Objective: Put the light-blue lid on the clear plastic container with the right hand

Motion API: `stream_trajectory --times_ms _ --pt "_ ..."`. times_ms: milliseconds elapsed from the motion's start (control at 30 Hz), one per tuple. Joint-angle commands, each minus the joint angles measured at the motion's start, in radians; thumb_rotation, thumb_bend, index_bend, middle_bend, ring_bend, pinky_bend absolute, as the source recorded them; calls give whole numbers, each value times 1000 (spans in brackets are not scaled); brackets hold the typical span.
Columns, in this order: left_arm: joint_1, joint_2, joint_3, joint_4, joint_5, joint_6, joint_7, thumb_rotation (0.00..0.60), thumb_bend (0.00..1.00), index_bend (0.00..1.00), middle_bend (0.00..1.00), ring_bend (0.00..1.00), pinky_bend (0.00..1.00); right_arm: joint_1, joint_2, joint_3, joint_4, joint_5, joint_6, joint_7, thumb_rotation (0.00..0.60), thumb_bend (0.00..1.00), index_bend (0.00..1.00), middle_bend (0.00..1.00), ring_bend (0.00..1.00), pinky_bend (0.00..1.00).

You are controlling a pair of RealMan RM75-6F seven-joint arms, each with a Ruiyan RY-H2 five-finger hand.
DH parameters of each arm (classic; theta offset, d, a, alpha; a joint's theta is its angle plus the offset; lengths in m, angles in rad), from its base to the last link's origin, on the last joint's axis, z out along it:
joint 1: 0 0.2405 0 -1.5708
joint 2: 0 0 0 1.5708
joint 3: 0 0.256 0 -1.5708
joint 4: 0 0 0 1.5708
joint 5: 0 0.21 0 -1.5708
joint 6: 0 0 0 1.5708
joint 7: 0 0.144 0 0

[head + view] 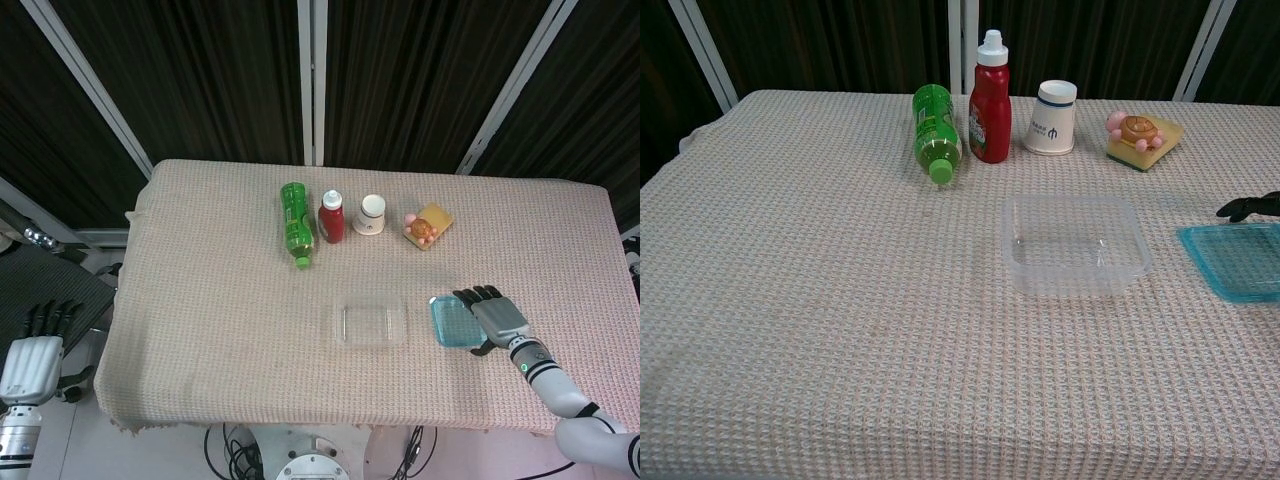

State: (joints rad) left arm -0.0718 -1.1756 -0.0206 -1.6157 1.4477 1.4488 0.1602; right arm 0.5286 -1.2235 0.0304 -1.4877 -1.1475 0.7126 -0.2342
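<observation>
Lid (452, 322) first: light blue, square-ish, lying flat on the woven tablecloth (220, 300) toward the robot's right side, near the front edge. The right hand (495, 318) is spread over its right half, palm down, fingers apart and reaching across the top of the lid, thumb poking out at the near side. Can't really tell if it's actually got a grip on it or is just resting there; the lid looks flat on the cloth. From the chest camera you only catch the dark fingertips (1248, 207) sticking in at the right edge, above the lid's far rim.

Just left of the lid, with a small gap between them, sits the clear plastic container (1075, 246), open side up and nothing in it.

Further back there's a row of stuff: a green bottle (296, 224) lying on its side with the cap pointing at the robot, a red sauce bottle (331, 217) standing up, a white cup (371, 214), and a little turtle toy (422, 230) on a yellow sponge (437, 218).

The left hand (33, 350) hangs off the table at the lower left, fingers straight and apart, holding nothing
</observation>
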Motion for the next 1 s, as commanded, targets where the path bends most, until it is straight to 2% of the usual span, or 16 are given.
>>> stream_trajectory --times_ms 33,167,233,333,533,733,867,1000 --pt "0 2 -1 -3 1 2 1 600 0 143 91 0 9 4 -9 -4 17 -5 -2 14 600 3 0 115 0 0" --pt "2 3 -1 -6 7 11 4 600 0 143 91 0 8 -5 -27 -5 39 -39 38 33 600 15 14 238 4 0" --pt "3 3 -1 -7 8 14 5 600 0 143 91 0 9 -15 -34 -7 47 -59 67 45 600 53 76 336 41 3" --pt "3 1 0 -6 9 14 6 600 0 143 91 0 9 -27 -38 -10 50 -78 100 56 600 122 156 414 98 15" --pt "7 2 3 -5 13 20 2 600 0 143 91 0 9 -59 23 0 -61 -140 197 106 600 151 179 437 119 21" --pt "11 -1 6 7 20 25 -13 600 0 143 91 0 9 -64 129 21 -268 -178 267 76 600 154 179 440 119 21" --pt "12 -5 6 19 19 23 -25 600 0 143 91 0 8 -48 149 38 -370 -140 261 36 600 157 179 439 119 22" --pt "7 -9 6 32 25 18 -39 600 0 143 91 0 9 -6 105 62 -434 -67 230 -23 600 167 182 446 121 23"
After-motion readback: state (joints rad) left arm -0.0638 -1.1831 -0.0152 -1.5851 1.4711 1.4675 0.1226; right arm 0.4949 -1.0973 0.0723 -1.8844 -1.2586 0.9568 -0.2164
